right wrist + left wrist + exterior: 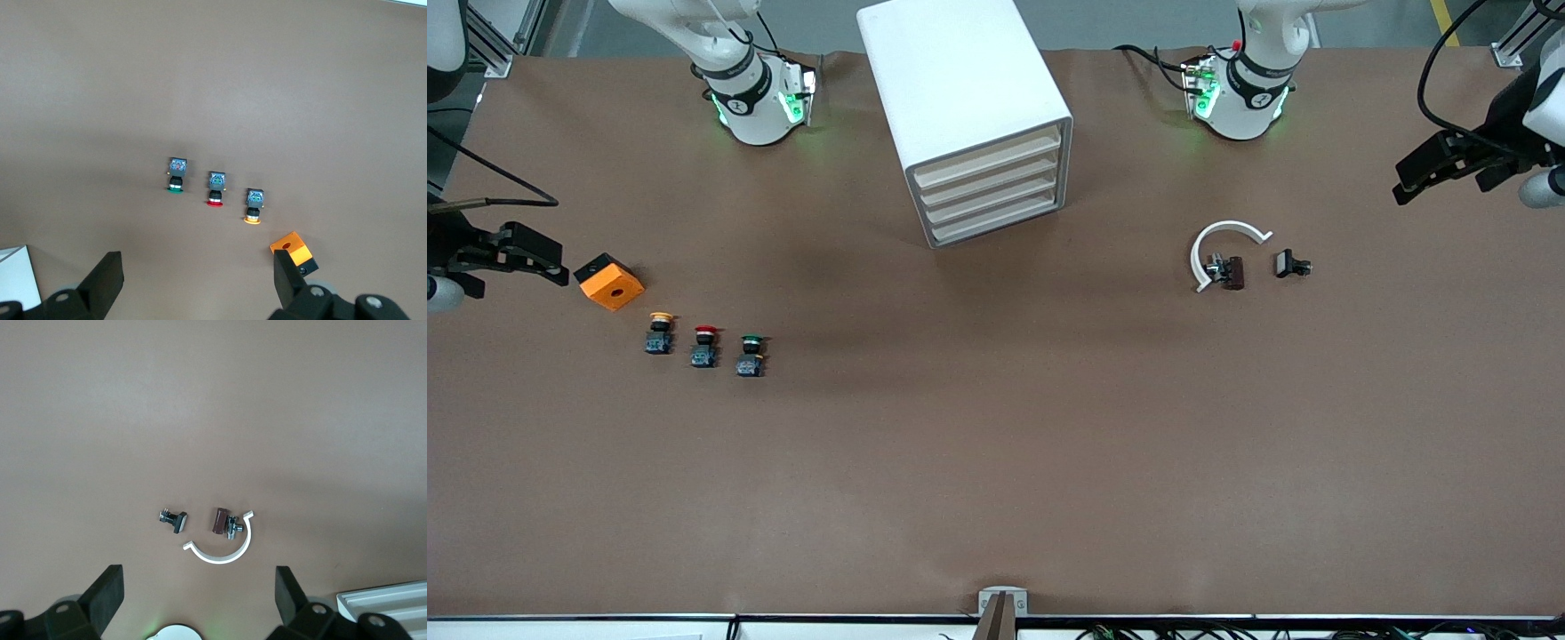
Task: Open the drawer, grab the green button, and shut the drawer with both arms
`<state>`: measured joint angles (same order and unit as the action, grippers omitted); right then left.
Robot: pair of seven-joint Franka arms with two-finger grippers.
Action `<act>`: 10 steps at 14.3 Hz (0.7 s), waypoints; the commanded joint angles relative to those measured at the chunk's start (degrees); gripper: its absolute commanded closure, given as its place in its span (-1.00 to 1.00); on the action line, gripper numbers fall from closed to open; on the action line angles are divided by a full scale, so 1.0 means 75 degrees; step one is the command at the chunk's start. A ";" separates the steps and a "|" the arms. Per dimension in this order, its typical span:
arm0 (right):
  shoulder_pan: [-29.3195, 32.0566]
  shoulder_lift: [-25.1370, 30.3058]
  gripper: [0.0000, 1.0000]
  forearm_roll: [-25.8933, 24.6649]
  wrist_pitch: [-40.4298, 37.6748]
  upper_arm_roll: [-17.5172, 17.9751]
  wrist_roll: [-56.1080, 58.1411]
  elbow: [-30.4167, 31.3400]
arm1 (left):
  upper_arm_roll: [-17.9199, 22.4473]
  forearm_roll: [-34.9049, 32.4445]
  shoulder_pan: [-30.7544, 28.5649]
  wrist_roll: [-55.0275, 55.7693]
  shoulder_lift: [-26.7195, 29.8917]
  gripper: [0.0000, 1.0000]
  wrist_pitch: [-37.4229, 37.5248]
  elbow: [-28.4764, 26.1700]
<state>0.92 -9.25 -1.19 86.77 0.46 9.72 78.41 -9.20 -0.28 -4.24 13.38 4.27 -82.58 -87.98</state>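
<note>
The green-capped button (751, 356) stands on the brown table toward the right arm's end, last in a row with a red-capped button (704, 347) and a yellow-capped one (660, 333). It also shows in the right wrist view (176, 175). The white drawer cabinet (969, 116) stands between the arm bases, and all its drawers (991, 191) are closed. My right gripper (551, 262) is open and empty, up beside the orange block; the wrist view (199, 273) shows its jaws wide apart. My left gripper (1414, 173) is open and empty above the left arm's end of the table, its jaws wide in its wrist view (199, 593).
An orange block with a hole (609, 282) lies close to the yellow-capped button. A white C-shaped ring (1223, 249), a brown piece with metal screws (1232, 271) and a small black piece (1291, 264) lie toward the left arm's end. A corner of the cabinet (387, 603) shows in the left wrist view.
</note>
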 commanded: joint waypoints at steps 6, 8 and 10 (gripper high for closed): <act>0.0065 0.0026 -1.00 0.0041 -0.0132 0.0033 0.0005 -0.0096 | 0.0278 0.0119 0.0214 -0.0741 0.0087 -1.00 -0.0041 -0.0233; 0.0054 0.0026 -1.00 0.0053 -0.0132 0.0021 0.0029 -0.0096 | 0.0266 0.0108 0.0226 -0.0730 0.0076 -1.00 -0.0041 -0.0210; 0.0065 0.0026 -1.00 0.0041 -0.0132 0.0021 0.0017 -0.0096 | 0.0266 0.0072 0.0226 -0.0625 -0.0006 -1.00 -0.0052 -0.0117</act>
<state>0.92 -9.25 -1.19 86.62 0.36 9.71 78.41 -7.53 -0.27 -2.83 8.93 4.37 -82.68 -89.25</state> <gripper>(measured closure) 0.000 0.000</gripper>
